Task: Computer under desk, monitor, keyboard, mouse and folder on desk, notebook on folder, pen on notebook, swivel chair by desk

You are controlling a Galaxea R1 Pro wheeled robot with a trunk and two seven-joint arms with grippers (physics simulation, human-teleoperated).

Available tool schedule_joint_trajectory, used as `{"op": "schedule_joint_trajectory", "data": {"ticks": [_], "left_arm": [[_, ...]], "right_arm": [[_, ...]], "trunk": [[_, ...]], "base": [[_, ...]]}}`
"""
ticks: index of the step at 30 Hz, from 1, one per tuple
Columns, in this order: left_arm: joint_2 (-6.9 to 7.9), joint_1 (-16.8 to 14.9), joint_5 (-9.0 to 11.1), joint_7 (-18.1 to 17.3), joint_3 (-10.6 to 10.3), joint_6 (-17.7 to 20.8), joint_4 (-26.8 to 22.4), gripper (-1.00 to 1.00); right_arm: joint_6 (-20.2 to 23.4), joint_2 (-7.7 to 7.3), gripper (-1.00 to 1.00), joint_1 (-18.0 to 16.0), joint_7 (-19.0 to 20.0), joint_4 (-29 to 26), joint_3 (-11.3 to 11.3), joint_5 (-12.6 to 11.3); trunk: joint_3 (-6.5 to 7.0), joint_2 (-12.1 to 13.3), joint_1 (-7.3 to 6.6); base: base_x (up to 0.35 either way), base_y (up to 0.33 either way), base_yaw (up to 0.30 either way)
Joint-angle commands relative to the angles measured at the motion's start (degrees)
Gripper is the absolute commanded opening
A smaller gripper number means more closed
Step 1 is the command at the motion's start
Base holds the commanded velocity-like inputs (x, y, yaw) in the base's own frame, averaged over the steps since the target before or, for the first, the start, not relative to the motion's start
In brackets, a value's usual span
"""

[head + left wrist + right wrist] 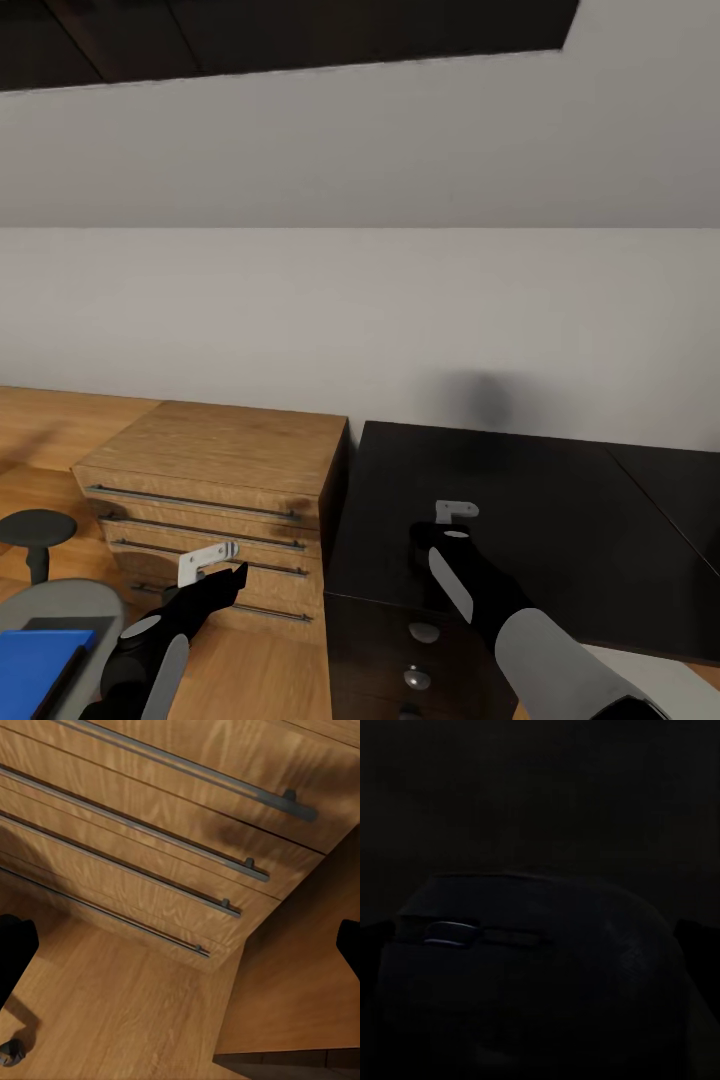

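Note:
A blue folder [38, 665] lies on the grey seat of the swivel chair [75, 598] at the lower left of the head view, with a dark flat item just behind it. The black desk [520, 490] stands against the white wall on the right, and a dark mouse is on its top, under my right gripper. My left gripper [230, 572] hangs open in front of a wooden chest of drawers [215, 455]; its black fingertips [13, 954] show far apart, with nothing between them. My right gripper [452, 518] hovers over the desk's near left part. The right wrist view is very dark, with faint fingertips [696, 936] at the edges.
The chest of drawers [150, 832] has long metal bar handles and stands on a wooden floor [112, 1012] left of the desk. Black drawers with round knobs [422, 632] sit under the desk's left end. The swivel chair's small grey round-topped armrest [36, 528] is at the far left.

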Motion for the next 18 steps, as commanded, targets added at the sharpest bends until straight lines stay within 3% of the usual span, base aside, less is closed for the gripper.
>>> {"op": "schedule_joint_trajectory", "data": {"ticks": [1,18], "left_arm": [[-0.03,-0.1,0.6,0.4,0.0,0.2,-0.1,1.0],[-0.03,0.0,0.6,0.4,0.0,0.2,-0.1,1.0]], "right_arm": [[0.3,-0.07,-1.0,0.0,-0.5,-0.1,0.4,-0.5],[0.2,-0.05,-1.0,0.0,-0.5,-0.3,0.4,-0.5]], "trunk": [[-0.07,0.0,0.0],[-0.07,0.0,0.0]], "base": [[0.0,0.0,0.0],[0.0,0.0,0.0]]}}
